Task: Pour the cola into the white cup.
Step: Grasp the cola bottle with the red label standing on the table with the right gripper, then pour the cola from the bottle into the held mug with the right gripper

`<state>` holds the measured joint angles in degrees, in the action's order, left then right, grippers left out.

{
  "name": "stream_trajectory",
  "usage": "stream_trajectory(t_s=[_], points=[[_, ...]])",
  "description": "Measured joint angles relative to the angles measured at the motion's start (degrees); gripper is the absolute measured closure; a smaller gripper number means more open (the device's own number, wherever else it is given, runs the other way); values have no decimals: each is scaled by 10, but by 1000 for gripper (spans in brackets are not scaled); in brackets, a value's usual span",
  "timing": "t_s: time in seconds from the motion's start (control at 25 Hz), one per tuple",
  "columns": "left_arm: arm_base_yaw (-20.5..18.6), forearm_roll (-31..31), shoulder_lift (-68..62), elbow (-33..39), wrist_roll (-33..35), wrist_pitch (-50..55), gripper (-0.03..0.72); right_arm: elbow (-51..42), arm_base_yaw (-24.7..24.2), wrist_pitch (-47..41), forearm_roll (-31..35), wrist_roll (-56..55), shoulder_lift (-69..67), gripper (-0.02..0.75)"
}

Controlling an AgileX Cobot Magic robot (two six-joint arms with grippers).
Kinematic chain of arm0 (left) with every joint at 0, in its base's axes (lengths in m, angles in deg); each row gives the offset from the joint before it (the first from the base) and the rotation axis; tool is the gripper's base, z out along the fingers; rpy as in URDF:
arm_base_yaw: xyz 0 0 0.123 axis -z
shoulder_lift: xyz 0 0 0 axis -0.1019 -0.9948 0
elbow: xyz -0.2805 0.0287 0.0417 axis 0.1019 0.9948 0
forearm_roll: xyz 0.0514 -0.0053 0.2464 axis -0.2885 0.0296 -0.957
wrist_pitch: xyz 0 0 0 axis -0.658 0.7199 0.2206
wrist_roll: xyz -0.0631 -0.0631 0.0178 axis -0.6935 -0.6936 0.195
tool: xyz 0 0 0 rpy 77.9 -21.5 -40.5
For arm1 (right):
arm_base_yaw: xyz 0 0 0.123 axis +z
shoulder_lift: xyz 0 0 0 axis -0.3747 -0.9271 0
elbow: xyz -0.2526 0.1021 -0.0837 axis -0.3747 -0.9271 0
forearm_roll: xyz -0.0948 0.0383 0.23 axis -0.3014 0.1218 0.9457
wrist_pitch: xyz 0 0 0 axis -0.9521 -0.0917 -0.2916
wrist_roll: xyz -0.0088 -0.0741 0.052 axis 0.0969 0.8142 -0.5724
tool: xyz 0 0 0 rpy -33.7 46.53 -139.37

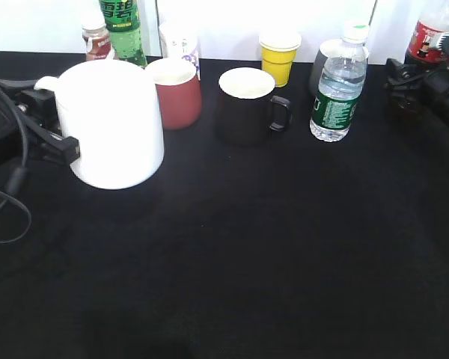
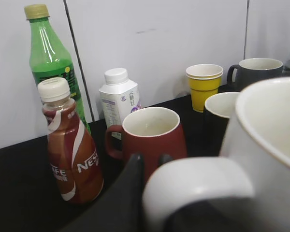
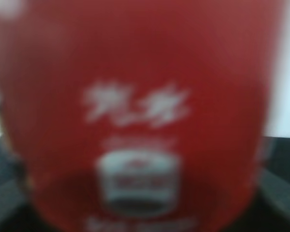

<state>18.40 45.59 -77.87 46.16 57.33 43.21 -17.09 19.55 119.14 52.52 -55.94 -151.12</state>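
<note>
cola (image 3: 145, 116) label blurred, fills right view | white cup (image 1: 112, 123) | left fingers closed on its handle, right fingers' state unclear

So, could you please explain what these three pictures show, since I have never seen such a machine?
It is a robot with two arms. One camera looks down across a black table; the other two ride on the wrists. The left gripper is at the white cup, whose handle shows low in its camera's view. The right gripper is around the cola, so its camera sees only a blurred red label. Other mugs, bottles and paper cups stand behind.
</note>
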Motion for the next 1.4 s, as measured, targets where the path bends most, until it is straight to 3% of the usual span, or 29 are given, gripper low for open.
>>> stream_trajectory(t_s=[0.28, 0.68, 0.84, 0.96, 1.12, 1.2, 1.4], points=[[0, 0, 0, 0, 0, 0, 633, 3, 4, 4, -1, -2, -14, 342], [0, 0, 0, 0, 0, 0, 634, 2, 4, 89, 9, 19, -13, 353], [0, 0, 0, 0, 0, 0, 634, -60, 4, 90, 1, 19, 112, 353], [0, -16, 0, 0, -9, -1, 634, -162, 4, 93, -44, 20, 227, 353], [13, -102, 0, 0, -82, -27, 634, -232, 6, 56, -156, -8, 371, 353], [28, -122, 0, 0, -86, -27, 634, -236, 35, 12, -170, -26, 401, 353], [47, -134, 0, 0, -86, -27, 634, -238, 224, -48, -152, 22, 397, 353]])
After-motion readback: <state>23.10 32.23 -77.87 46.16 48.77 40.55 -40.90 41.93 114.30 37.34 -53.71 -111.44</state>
